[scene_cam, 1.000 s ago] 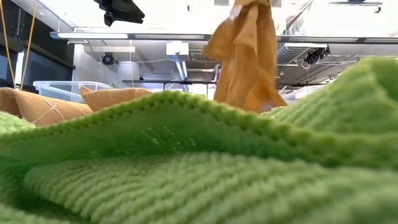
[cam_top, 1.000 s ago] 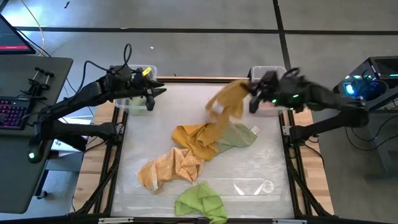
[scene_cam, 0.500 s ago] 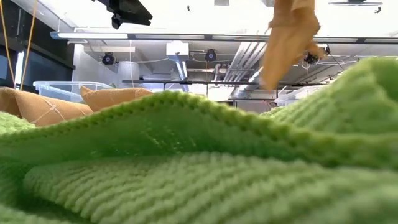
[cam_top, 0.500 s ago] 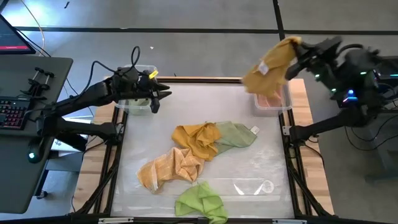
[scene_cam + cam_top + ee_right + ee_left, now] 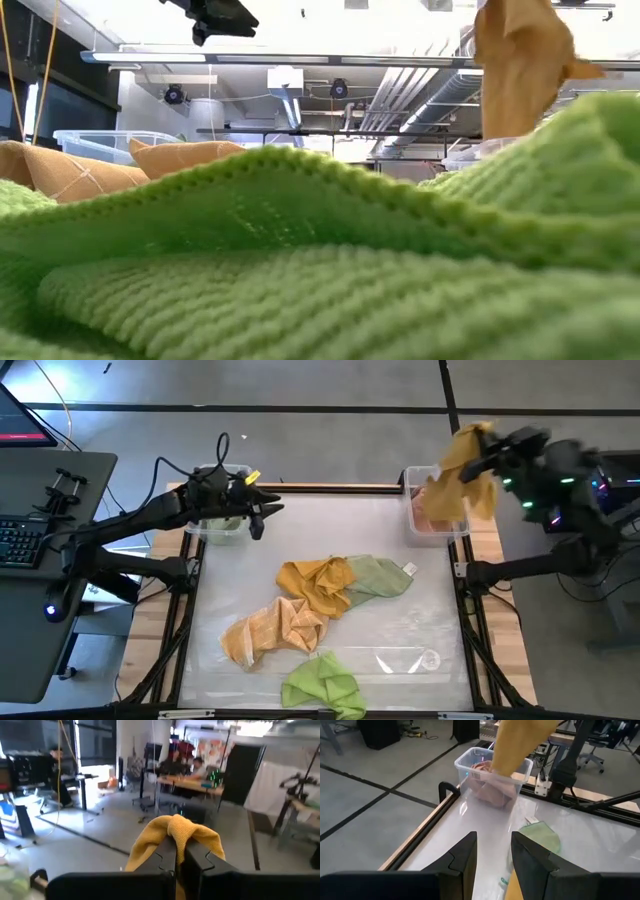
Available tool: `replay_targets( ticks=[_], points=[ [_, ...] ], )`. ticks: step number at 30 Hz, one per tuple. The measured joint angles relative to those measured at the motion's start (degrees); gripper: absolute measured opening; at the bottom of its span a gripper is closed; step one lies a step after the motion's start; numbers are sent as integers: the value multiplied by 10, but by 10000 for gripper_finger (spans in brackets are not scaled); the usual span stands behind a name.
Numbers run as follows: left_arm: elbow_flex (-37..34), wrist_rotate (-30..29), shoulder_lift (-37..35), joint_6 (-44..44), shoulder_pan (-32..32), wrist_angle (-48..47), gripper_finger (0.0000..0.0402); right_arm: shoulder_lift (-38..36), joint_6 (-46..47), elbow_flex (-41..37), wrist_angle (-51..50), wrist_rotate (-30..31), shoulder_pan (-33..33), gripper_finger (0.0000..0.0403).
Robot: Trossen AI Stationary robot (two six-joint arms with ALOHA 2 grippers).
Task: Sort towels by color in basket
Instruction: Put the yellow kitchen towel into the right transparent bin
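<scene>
My right gripper is shut on a mustard yellow towel high over the right basket, which holds dusty pink towels. A second mustard towel lies mid-table, partly over a pale sage towel. An orange-tan towel and a lime green towel lie nearer the near edge. The lime towel fills the low view. My left gripper is open and hovers beside the left basket, touching nothing. My right gripper pinches a bunched fold of the mustard towel between its two fingers; the cloth bulges past their tips. The towel is lifted clear and hangs slack below the fingers, its lower end above the right basket.
Two clear plastic baskets stand at the table's far corners. A desk with a keyboard stands left of the table, and equipment with lights sits right of it. People and furniture show in the room behind. Bare tabletop lies near right.
My right gripper has risen and swung toward the table's far right corner, carrying the mustard towel clear of the pile on the table until it hangs over the right basket. My left gripper has shifted a little toward the table's right, away from the left basket.
</scene>
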Motion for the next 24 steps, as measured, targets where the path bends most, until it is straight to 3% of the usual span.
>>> replay_targets(
  ticks=[7,13,16,20,24],
  points=[
    [0,0,21,0,0,53,106,-30,116,-162,42,-65,-92,1],
    [0,6,28,0,0,53,106,-53,149,-257,112,-149,-193,0],
    [0,6,28,0,0,55,106,-57,187,-279,48,-137,-238,0],
    [0,6,28,-6,0,63,106,-48,309,-301,-88,-124,-275,0],
    [0,3,28,-19,0,63,106,-31,358,-339,-125,-125,-291,0]
  ],
)
